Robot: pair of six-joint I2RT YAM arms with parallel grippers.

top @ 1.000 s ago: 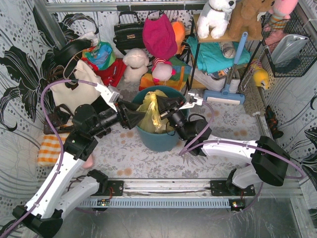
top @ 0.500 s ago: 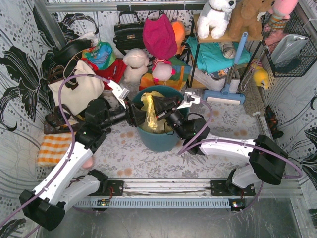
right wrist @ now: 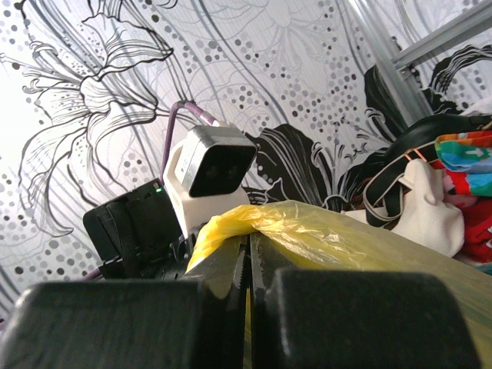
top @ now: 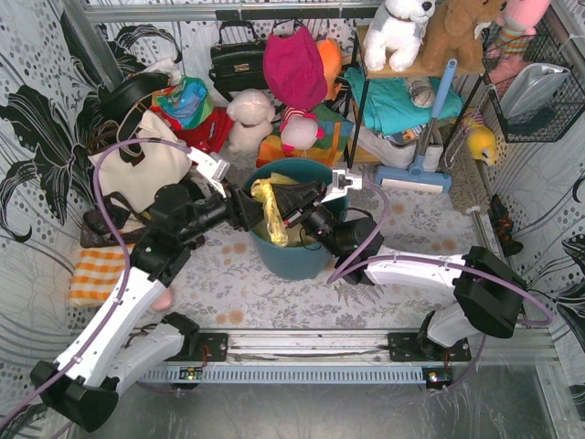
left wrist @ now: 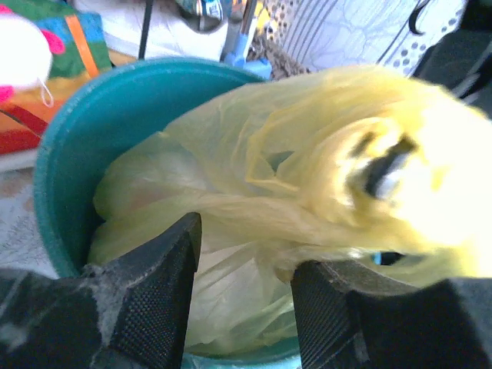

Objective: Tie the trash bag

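Yellow trash bag (top: 271, 212): looks mid-knot;
right fingers (right wrist: 354, 323): clamped on it;
left fingers (left wrist: 150, 307): apart, maybe straddling plastic;
next: close left, pull

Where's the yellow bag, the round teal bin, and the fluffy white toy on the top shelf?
thin yellow plastic trash bag (top: 271, 208): overhead view, on its bunched-up top.
round teal plastic bin (top: 291, 262): overhead view, on its front wall.
fluffy white toy animal (top: 398, 37): overhead view, on its tummy.
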